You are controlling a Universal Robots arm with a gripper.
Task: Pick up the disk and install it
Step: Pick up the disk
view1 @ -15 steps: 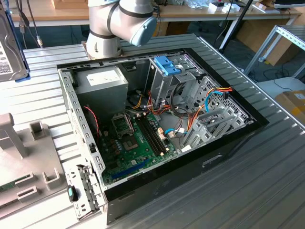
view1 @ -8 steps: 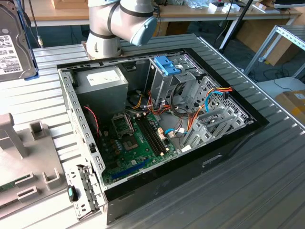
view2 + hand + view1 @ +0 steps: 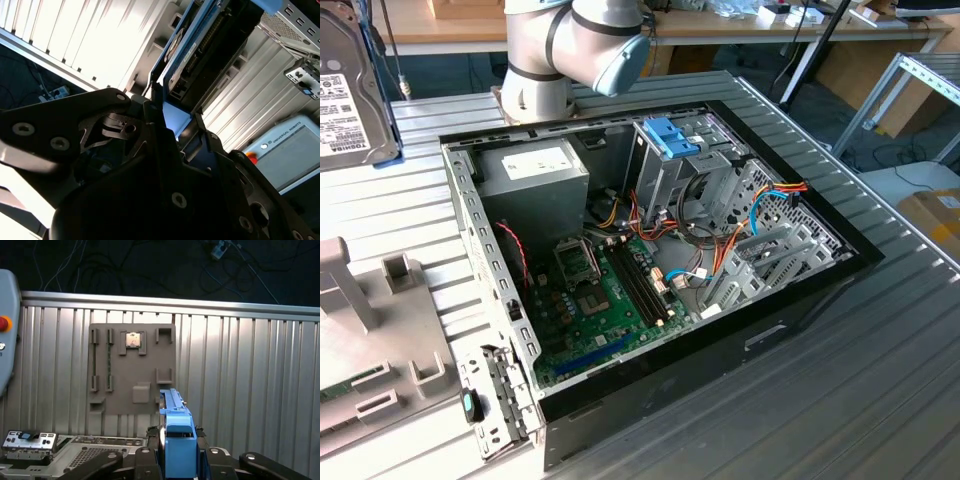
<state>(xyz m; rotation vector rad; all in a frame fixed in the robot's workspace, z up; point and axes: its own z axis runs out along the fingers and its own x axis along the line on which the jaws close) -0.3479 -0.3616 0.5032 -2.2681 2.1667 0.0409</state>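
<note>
**A:** How do the fingers (image 3: 156, 102) stand?

**B:** In both wrist views they are clamped on the disk (image 3: 178, 415). The gripper (image 3: 177, 442) pinches one end of the light-blue rail frame, with a black finger on each side.

**A:** And where is the disk?

**B:** It is off the table (image 3: 880, 400), in the air. In the exterior view the disk (image 3: 348, 95) hangs upright with its white label facing the camera, near the table's far edge at the exterior view's left.

**A:** How is the arm posed?

**B:** The gripper points down at the ribbed table. In the first wrist view the disk's free end shows against a corner of the grey fixture plate (image 3: 132, 370). The arm's thick joint (image 3: 575, 45) rises at the table's far edge, behind the open computer case (image 3: 740, 345).

**A:** And the case?

**B:** It lies mid-table. Its blue-tabbed drive cage (image 3: 672, 140) stands by the far wall, well apart from the disk.
</note>
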